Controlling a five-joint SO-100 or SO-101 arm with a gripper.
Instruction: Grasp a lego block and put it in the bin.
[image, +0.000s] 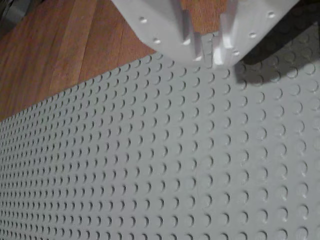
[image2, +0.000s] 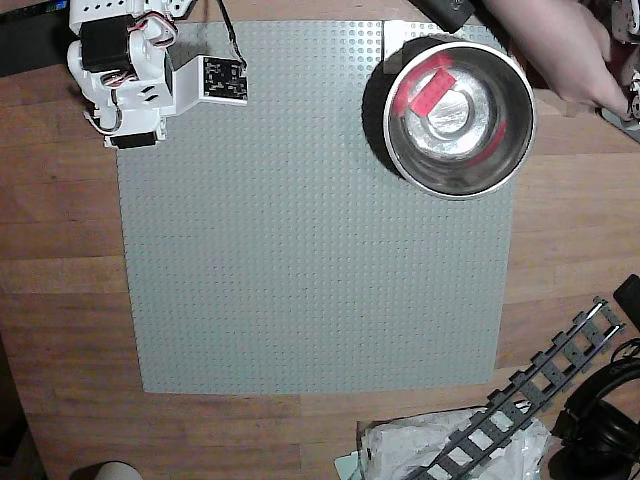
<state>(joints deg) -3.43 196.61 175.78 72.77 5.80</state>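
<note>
Claw (image: 209, 50) nearly closed, empty, over grey baseplate (image: 150, 165) | lego block (image2: 428, 88) already inside bin (image2: 458, 180) at baseplate corner | drop looks done, nothing left.

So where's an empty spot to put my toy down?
Most of the baseplate is bare, from the arm at its top left down to the bottom edge. The top right is crowded: the bowl holding the red brick, and a hand.
</note>
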